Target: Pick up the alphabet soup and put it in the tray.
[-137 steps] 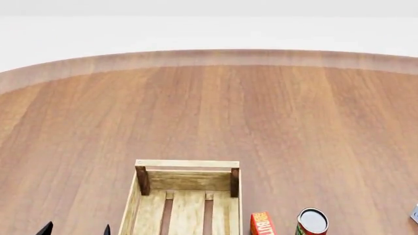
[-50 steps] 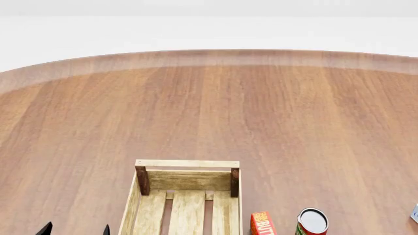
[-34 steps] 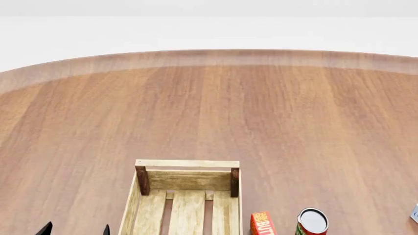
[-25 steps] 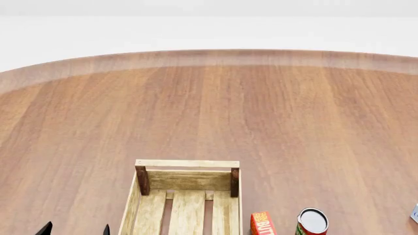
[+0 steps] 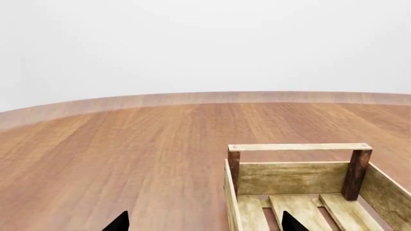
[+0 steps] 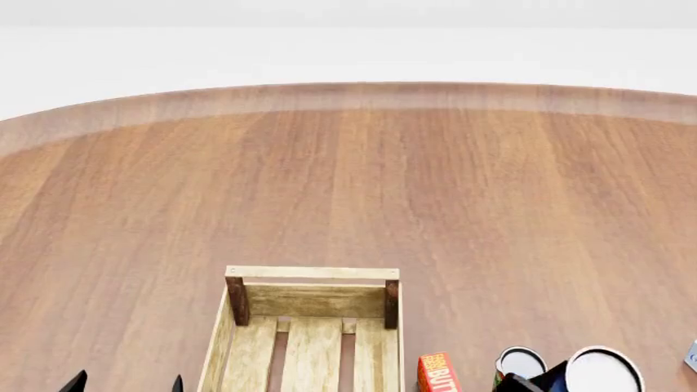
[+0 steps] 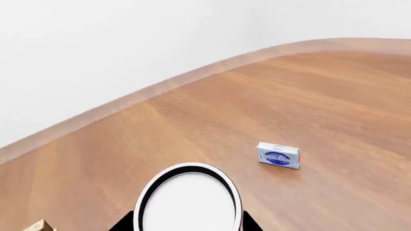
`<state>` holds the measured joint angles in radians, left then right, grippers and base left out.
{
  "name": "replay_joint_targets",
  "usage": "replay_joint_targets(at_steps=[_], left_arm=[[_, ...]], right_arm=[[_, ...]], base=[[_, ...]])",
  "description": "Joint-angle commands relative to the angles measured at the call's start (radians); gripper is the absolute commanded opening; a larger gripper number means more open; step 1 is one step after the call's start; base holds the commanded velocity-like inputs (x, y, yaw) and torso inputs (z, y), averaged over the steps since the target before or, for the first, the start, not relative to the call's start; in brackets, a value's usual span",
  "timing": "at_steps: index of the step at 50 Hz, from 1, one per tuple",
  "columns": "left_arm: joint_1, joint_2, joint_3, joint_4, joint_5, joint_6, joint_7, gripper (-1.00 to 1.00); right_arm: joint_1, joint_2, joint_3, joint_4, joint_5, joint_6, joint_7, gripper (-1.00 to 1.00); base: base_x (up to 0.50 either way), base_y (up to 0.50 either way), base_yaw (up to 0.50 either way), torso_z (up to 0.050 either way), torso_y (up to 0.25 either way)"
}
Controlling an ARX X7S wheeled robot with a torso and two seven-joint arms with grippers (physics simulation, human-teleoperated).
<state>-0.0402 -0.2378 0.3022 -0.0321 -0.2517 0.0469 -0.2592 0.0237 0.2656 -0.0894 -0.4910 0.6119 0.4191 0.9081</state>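
The alphabet soup can shows mainly its pale round top [image 6: 605, 371] at the bottom right of the head view, beside the slimmer can. In the right wrist view that top [image 7: 187, 202] fills the space between the dark fingers of my right gripper [image 7: 186, 226], which is shut on the can; its label is hidden. The light-wood slatted tray [image 6: 312, 273] stands left of it, empty in the part I see. My left gripper [image 5: 205, 224] hangs open over the tray's left wall [image 5: 229, 202], holding nothing. Only its two black tips show in the head view [image 6: 126, 384].
A red-and-green can [image 6: 518, 362] and an orange box [image 6: 436, 373] stand between the tray and the held can. A small blue-and-white box [image 7: 278, 155] lies on the wooden table [image 6: 348, 180] to the right; its edge shows in the head view [image 6: 691, 356].
The soup can, held in my right gripper, has come up into the head view at the bottom right, partly covering the red-and-green can. The left gripper and tray have not moved.
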Motion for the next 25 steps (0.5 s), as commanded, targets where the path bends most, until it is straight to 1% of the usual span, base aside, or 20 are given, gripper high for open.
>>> replay_joint_targets(at_steps=[1,9,11,13,17,22,23,24,25], left_arm=[[-0.003,-0.003,0.004,-0.004,-0.003,0.002,-0.005,1.00],[-0.004,-0.005,0.007,-0.005,-0.009,0.004,-0.005,1.00],[-0.005,-0.006,0.007,-0.006,-0.010,0.005,-0.005,1.00],[-0.006,-0.006,0.007,-0.008,-0.011,0.006,-0.005,1.00],[-0.009,-0.006,0.009,-0.014,-0.013,0.009,-0.005,1.00],[-0.011,-0.007,0.011,-0.016,-0.014,0.011,-0.006,1.00],[-0.011,-0.007,0.011,-0.016,-0.014,0.011,-0.007,1.00],[-0.010,-0.008,0.012,-0.015,-0.015,0.011,-0.007,1.00],[-0.010,-0.008,0.012,-0.014,-0.014,0.010,-0.008,1.00]], right_arm=[[0.088,0.006,-0.078,-0.049,-0.002,0.081,-0.027,-1.00],[0.145,0.003,-0.133,-0.056,0.012,0.135,-0.040,-1.00],[0.148,-0.003,-0.136,-0.063,0.022,0.116,-0.060,-1.00],[0.166,-0.004,-0.151,-0.082,0.045,0.150,-0.059,-1.00],[0.195,-0.006,-0.173,-0.089,0.051,0.166,-0.067,-1.00],[0.219,-0.009,-0.203,-0.078,0.049,0.166,-0.095,-1.00],[0.220,-0.012,-0.208,-0.070,0.056,0.149,-0.121,-1.00],[0.224,-0.014,-0.211,-0.068,0.050,0.160,-0.106,-1.00],[0.233,-0.013,-0.228,-0.054,0.048,0.148,-0.139,-1.00]], base=[[0.00,0.00,0.00,0.000,0.000],[0.00,0.00,0.00,0.000,0.001],[0.00,0.00,0.00,0.000,0.000],[0.00,0.00,0.00,0.000,0.000],[0.00,0.00,0.00,0.000,0.000],[0.00,0.00,0.00,0.000,0.002],[0.00,0.00,0.00,0.000,0.000],[0.00,0.00,0.00,0.000,0.000],[0.00,0.00,0.00,0.000,0.000]])
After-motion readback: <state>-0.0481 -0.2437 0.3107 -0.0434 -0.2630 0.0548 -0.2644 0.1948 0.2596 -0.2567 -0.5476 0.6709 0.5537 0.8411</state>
